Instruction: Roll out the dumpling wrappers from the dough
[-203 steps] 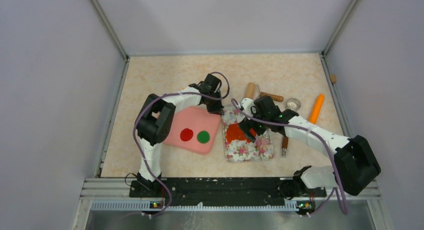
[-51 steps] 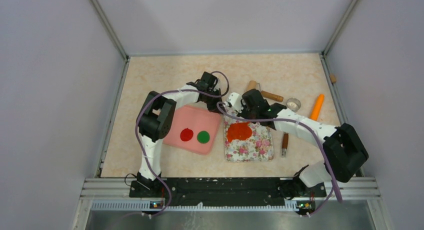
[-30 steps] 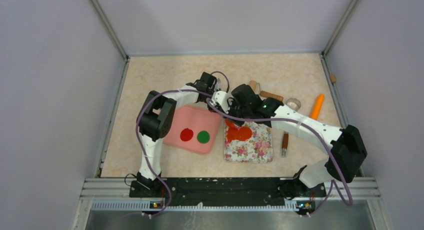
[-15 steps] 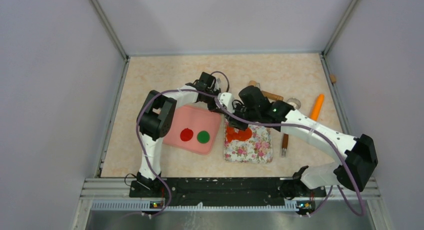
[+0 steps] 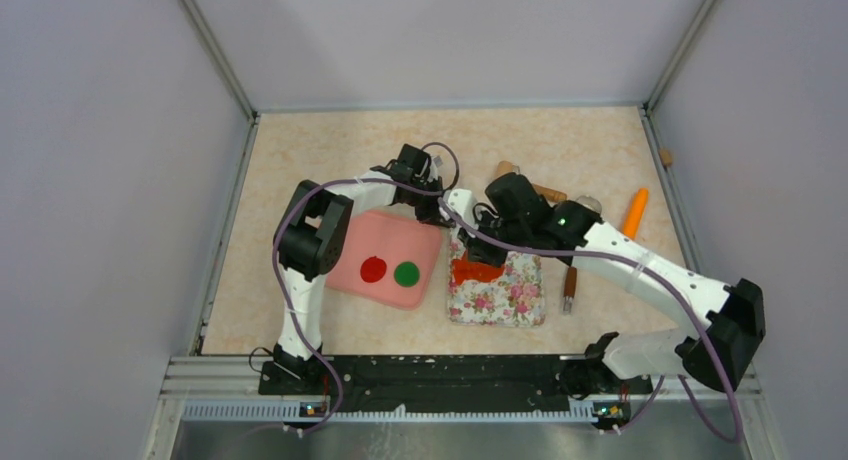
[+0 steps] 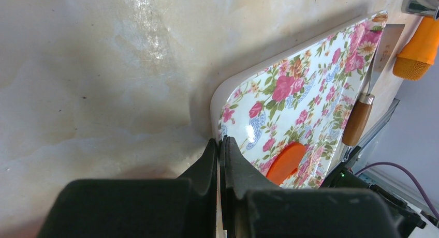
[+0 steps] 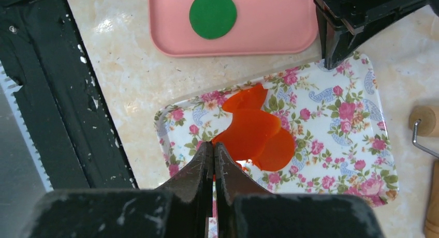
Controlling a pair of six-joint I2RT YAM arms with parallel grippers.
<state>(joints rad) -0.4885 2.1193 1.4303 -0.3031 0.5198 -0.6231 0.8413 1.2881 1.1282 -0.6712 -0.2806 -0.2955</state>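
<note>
The dough (image 7: 252, 130), a ragged orange-red sheet, lies on the floral tray (image 7: 336, 127). It lies below my shut, empty right gripper (image 7: 214, 145). Part of a round orange-red wrapper (image 7: 279, 151) peeks out from under the dough. In the top view the right gripper (image 5: 474, 257) hangs over the tray's (image 5: 510, 298) left half. My left gripper (image 6: 220, 140) is shut, its tips on the tray's far left corner (image 6: 220, 101); its fingers (image 7: 336, 41) also show in the right wrist view. A red wrapper (image 5: 373, 269) and a green wrapper (image 5: 406, 273) lie on the pink tray (image 5: 350, 280).
Behind and right of the floral tray lie a wooden rolling pin (image 5: 505, 170), a metal ring cutter (image 5: 588, 202), an orange carrot-shaped stick (image 5: 633, 212) and a wooden-handled knife (image 5: 569, 280). The black arm rail (image 5: 440, 375) runs along the near edge. Walls enclose three sides.
My right gripper has moved up from the tray's far left part. The left gripper has stayed on the tray's corner.
</note>
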